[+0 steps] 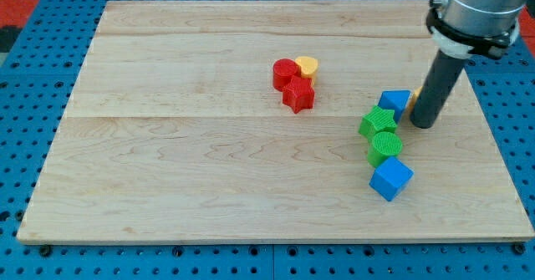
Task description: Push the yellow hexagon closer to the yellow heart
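The yellow heart [308,64] lies near the board's middle top, touching a red round block [284,72] on its left, with a red star [298,95] just below it. Only a thin sliver of the yellow hexagon [413,95] shows, between a blue block [394,103] and my rod at the view's right. My tip [422,124] rests on the board right of the blue block, against or just in front of the hexagon, and hides most of it.
A green star [378,123], a green round block [385,147] and a blue cube [391,179] form a column below the blue block, left of my tip. The wooden board [167,163] sits on a blue pegboard.
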Robot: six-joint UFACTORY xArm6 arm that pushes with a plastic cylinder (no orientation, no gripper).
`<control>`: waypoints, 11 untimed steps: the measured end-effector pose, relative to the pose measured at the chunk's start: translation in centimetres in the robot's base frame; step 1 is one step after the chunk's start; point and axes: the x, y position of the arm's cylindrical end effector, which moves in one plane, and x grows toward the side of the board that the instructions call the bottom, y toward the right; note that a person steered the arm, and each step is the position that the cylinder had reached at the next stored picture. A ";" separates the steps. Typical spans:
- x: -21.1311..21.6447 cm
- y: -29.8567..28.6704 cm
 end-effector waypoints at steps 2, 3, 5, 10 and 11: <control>0.0 1.7; 0.0 2.2; -3.5 3.7; -5.5 -4.5; -6.0 -4.8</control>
